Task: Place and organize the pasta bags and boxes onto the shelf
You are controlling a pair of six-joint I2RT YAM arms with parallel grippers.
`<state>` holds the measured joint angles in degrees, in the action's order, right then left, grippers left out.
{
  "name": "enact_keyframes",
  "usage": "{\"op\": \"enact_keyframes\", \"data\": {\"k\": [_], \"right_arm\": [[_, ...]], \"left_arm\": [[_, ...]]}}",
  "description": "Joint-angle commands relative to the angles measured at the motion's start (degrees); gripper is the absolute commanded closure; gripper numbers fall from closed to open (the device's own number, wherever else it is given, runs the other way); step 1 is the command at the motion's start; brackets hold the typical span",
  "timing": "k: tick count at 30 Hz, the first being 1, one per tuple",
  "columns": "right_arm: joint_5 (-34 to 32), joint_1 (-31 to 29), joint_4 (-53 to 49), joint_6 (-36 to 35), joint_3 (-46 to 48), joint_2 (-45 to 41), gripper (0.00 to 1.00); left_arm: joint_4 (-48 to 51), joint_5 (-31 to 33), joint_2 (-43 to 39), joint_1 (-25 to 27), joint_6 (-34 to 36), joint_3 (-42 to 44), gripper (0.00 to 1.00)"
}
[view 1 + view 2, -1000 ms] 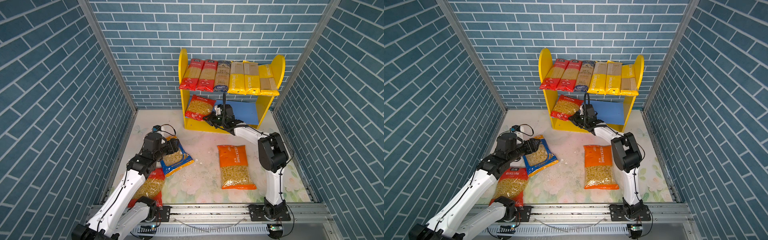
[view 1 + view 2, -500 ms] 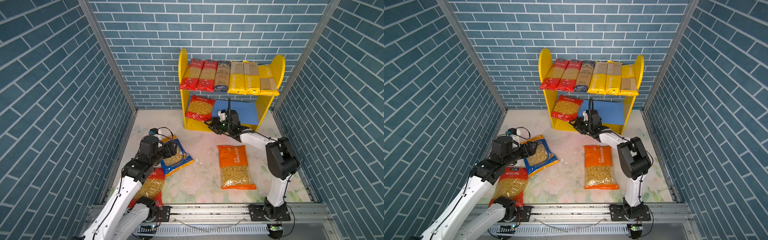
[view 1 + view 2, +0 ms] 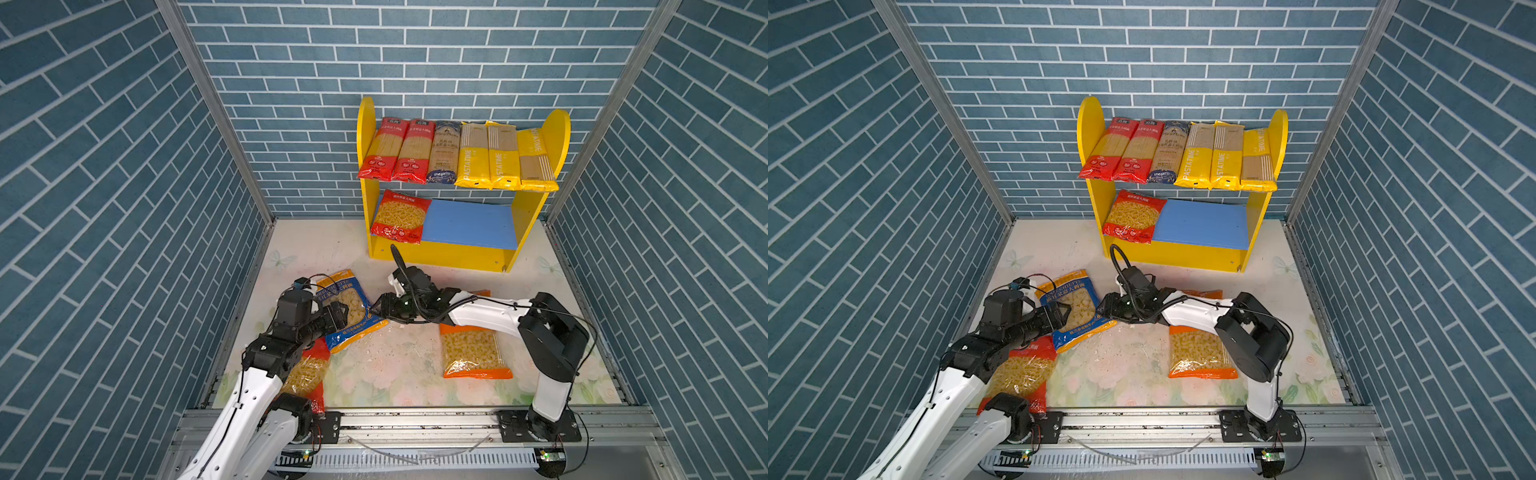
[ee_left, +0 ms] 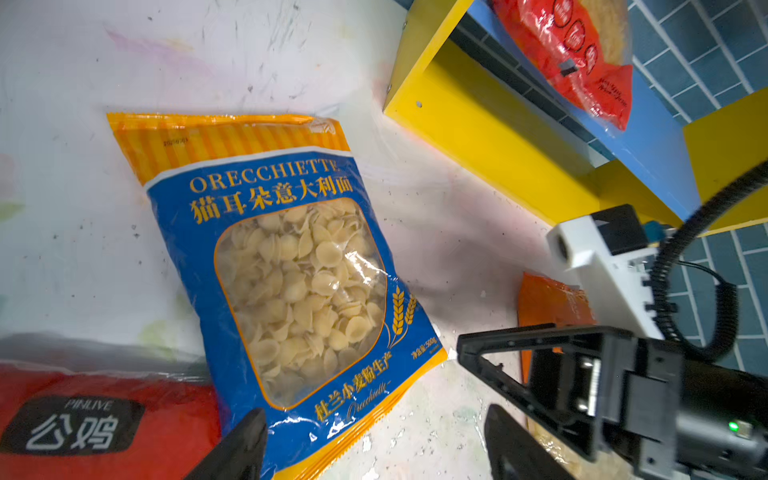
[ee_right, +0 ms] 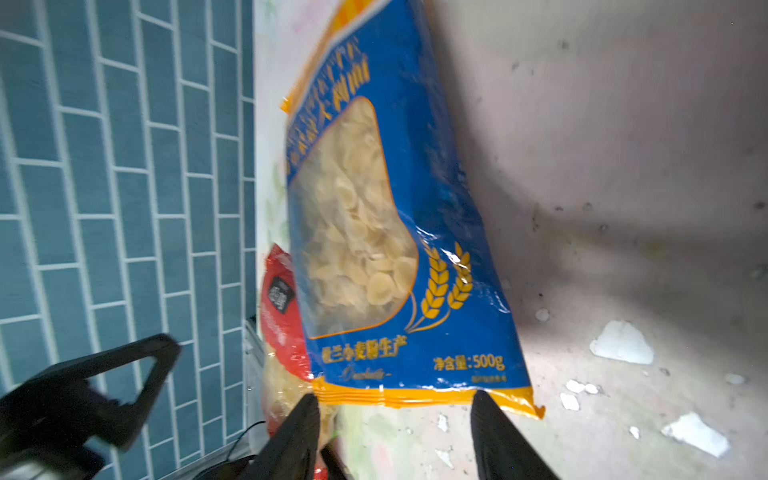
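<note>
Top views, lower centre of frame: my left gripper [image 3: 338, 309] and right gripper [image 3: 380, 307] face each other across the blue orecchiette bag [image 3: 353, 303], which lies flat on the tabletop [image 3: 395, 365].

Left wrist view: my fingers are spread and hold nothing, poised at the bag's [image 4: 299, 282] lower corner.

Right wrist view: my fingers are also spread, tips at the bag's [image 5: 374, 228] yellow hem. I cannot tell whether they touch it.

Upper centre-right, both top views: the shelf [image 3: 449, 257].
- Six spaghetti packs [image 3: 457, 153] fill its upper board.
- One red bag [image 3: 400, 216] sits at the left end of the blue board.

Lower right: an orange bag [image 3: 473, 353] lies partly under my right arm.

Lower left: a second red bag [image 3: 309, 370] lies partly under my left arm.
</note>
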<state>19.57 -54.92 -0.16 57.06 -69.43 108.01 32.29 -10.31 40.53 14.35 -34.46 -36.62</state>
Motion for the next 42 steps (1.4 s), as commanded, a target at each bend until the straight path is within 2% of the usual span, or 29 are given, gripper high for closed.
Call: {"op": "enact_keyframes", "data": {"k": [1, 3, 9, 13, 17, 20, 23, 27, 31, 36, 42], "right_arm": [[-4.7, -0.7, -10.9, -5.6, -5.4, 4.1, 0.40], [-5.8, -1.2, -13.6, -7.1, -6.7, 5.6, 0.41], [-4.2, -1.4, -7.5, -4.5, -4.7, 6.2, 0.56], [-6.3, -1.8, -10.2, -5.2, -5.6, 4.4, 0.57], [-13.6, -5.3, -20.0, -10.2, -11.1, 2.6, 0.55], [-16.0, -9.6, -24.7, -13.7, -16.2, 3.4, 0.54], [-11.6, -13.6, -23.7, -13.8, -18.7, 5.0, 0.54], [-6.8, -17.0, -19.6, -10.4, -21.0, 9.1, 0.49], [-3.8, -17.6, -18.4, -7.8, -25.6, 14.0, 0.43], [-0.9, -18.0, -14.8, 0.9, -27.6, 20.1, 0.40], [-3.4, -19.2, -5.1, 11.7, -26.0, 23.4, 0.39]], "left_arm": [[-0.9, -1.8, -1.2, -0.6, -2.0, 1.5, 0.17], [-1.6, -3.1, -1.3, -0.6, -3.0, 2.5, 0.17], [-3.3, -5.0, -2.7, -0.6, -5.4, 5.6, 0.18], [-3.2, -5.1, -2.5, -0.5, -4.9, 5.6, 0.18], [-0.7, -3.3, -1.6, -1.0, -2.9, 2.8, 0.18], [1.8, -3.6, -1.9, -5.8, -2.1, -0.5, 0.18], [3.7, -3.9, -2.4, -11.8, -1.5, -3.1, 0.18], [7.6, -2.2, -2.3, -17.9, 0.7, -5.5, 0.18], [7.6, -4.6, -3.1, -22.9, 0.4, -6.2, 0.18], [7.3, -7.1, -2.5, -23.4, 0.4, -8.2, 0.19], [4.5, -10.8, -3.1, -23.4, -1.1, -7.0, 0.19]]}}
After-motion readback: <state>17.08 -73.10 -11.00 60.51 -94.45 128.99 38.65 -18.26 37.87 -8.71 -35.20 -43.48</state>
